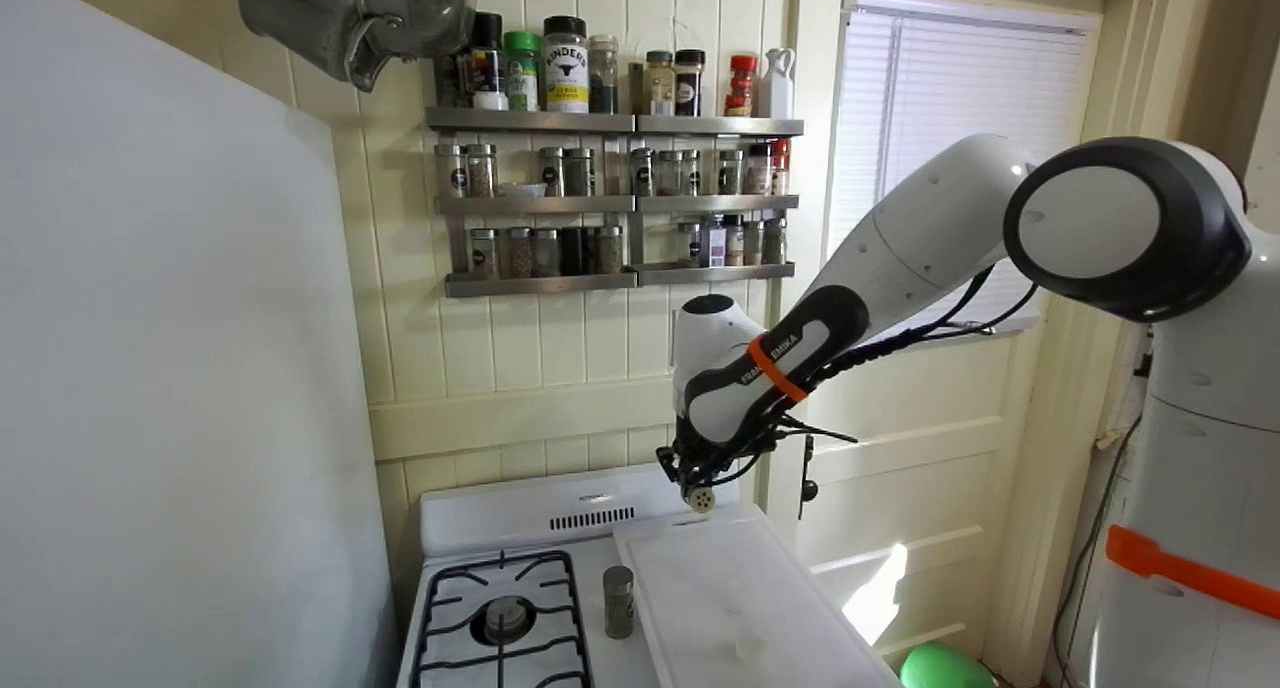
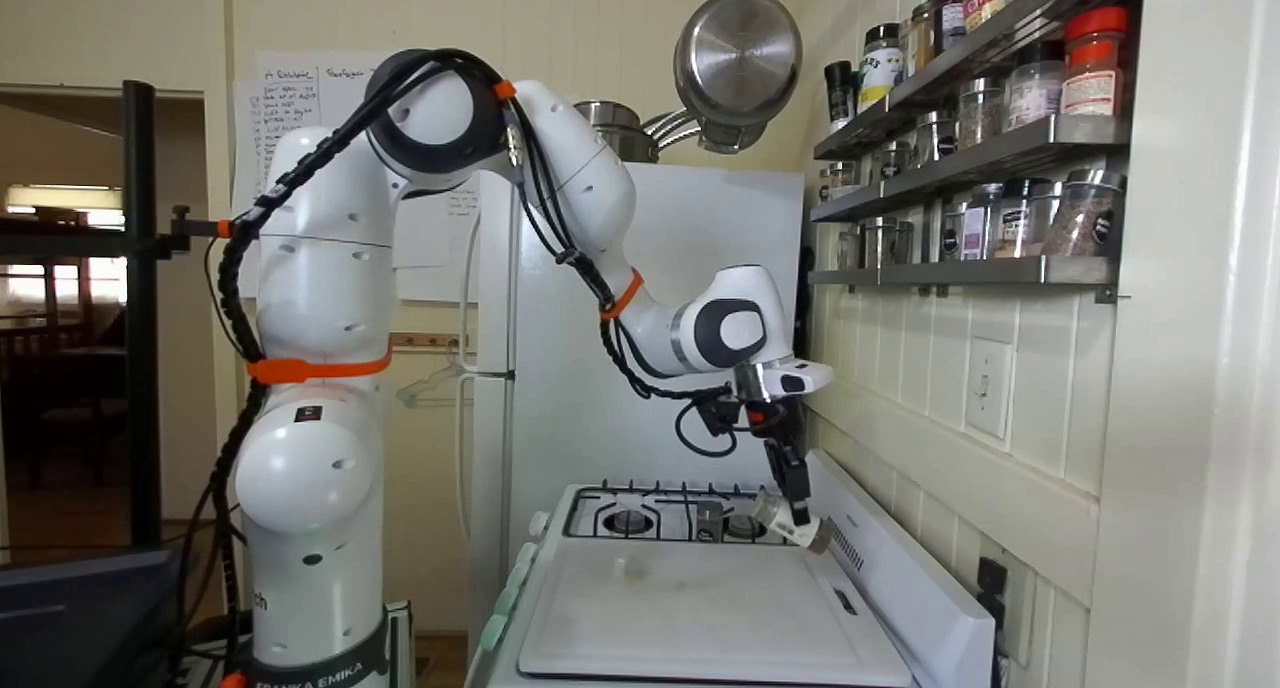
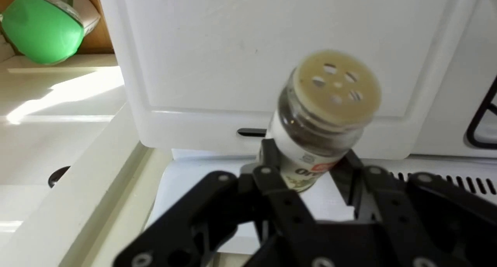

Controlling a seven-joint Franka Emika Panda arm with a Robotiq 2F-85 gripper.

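A: State of gripper point(image 3: 310, 154)?

B: Clenched around a spice jar point(image 3: 310, 129), with fingers point(image 3: 270, 152) on both sides of the glass.

A: Where to find the jar?

B: Just right of centre in the wrist view. In both exterior views, at the end of the arm point(image 2: 590, 188), close in front of the white backguard point(image 1: 500, 518), in the lower half of the frame.

A: Upright or tilted?

B: Tilted. Tan shaker cap point(image 3: 337, 87) toward the upper right of the wrist view, with holes visible. Seen turned to the camera in an exterior view as well, same cap point(image 1: 702, 499). White label point(image 3: 306, 162) with red print, partly hidden by the fingers. Contact with the white cover panel point(image 2: 700, 608) below: none.

A: Also on the bench?

B: On the bench point(image 1: 620, 665), a white stove: a second jar point(image 1: 619, 603), upright, lower centre of an exterior view, between the black burner grate point(image 1: 501, 653) to the left and the cover panel to the right.

A: Surroundings to log?

B: Loaded steel spice shelves point(image 1: 535, 205), upper centre of an exterior view. White refrigerator point(image 2: 650, 338) behind the arm, with a round hanging pan point(image 2: 738, 63) near the top of the frame. Green rounded object point(image 3: 42, 30) in the upper left corner of the wrist view.
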